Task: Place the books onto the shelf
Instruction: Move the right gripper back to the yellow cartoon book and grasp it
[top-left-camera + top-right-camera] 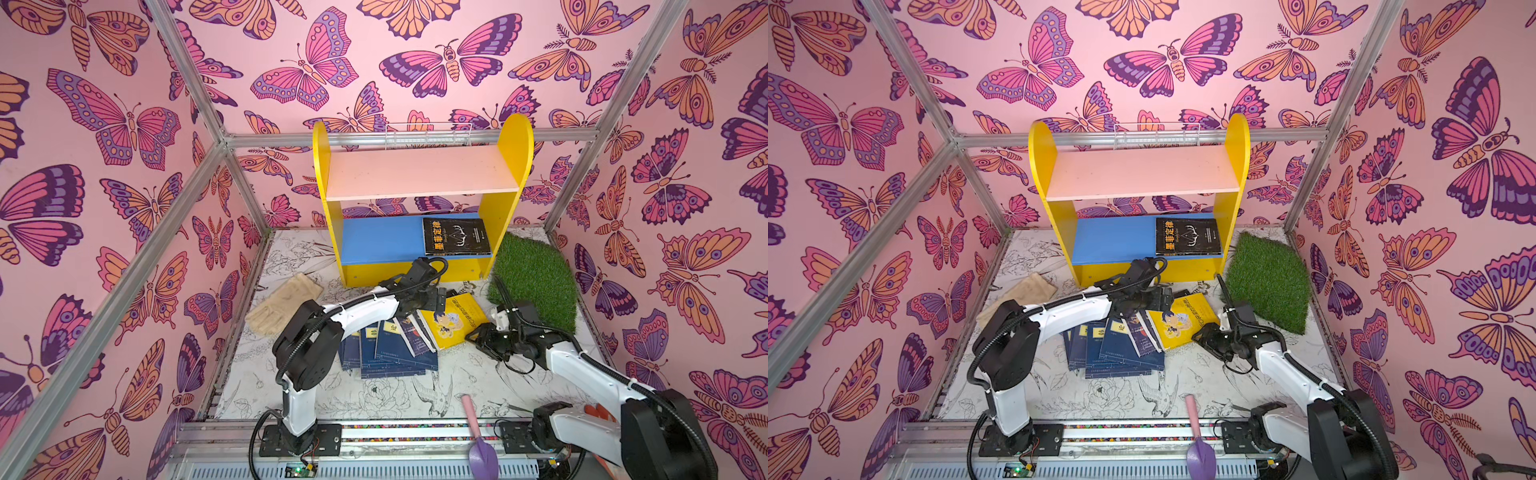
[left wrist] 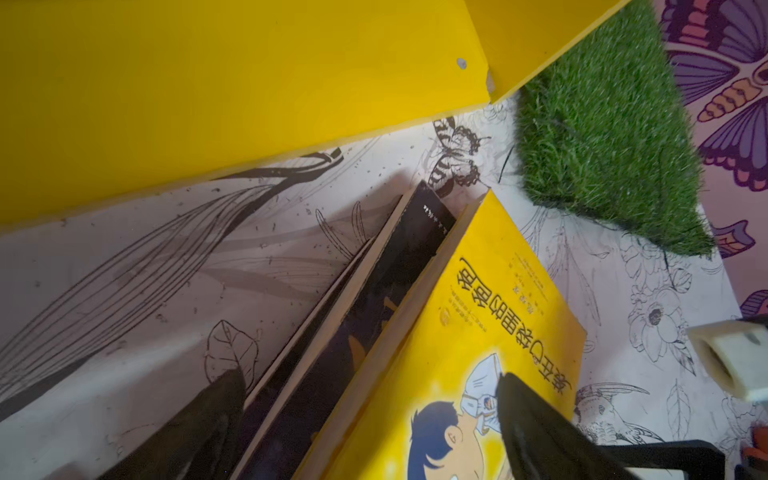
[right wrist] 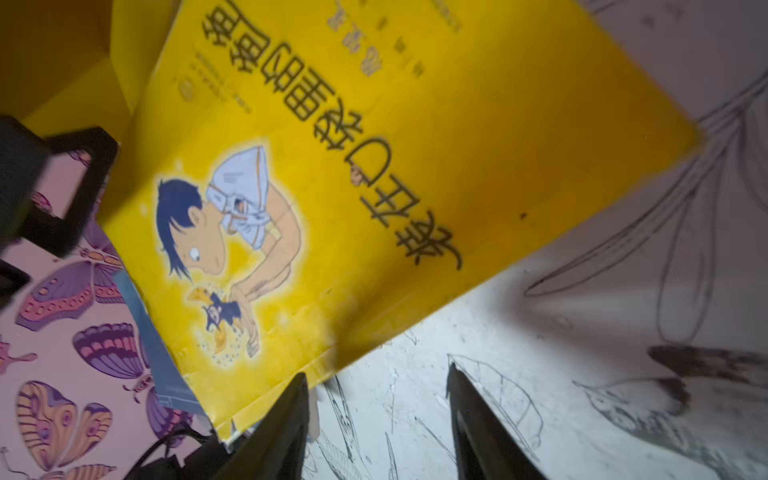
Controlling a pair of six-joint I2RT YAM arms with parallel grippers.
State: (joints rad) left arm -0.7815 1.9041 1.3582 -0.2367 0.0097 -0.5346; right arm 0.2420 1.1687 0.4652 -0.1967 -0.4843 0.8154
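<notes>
Both jaws stand apart: the right gripper empty beside the yellow book, the left gripper straddling the books on the table. Beyond, one black book lies flat on the blue lower board of the shelf.

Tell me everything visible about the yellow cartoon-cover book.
The thin yellow paperback lies cover up on the white floral-print table, tilted, one long edge propped on dark books. The glossy-looking cover shows a blue-haired cartoon boy and black Chinese characters. The open right hand sits at its near corner; contact is unclear.
</notes>
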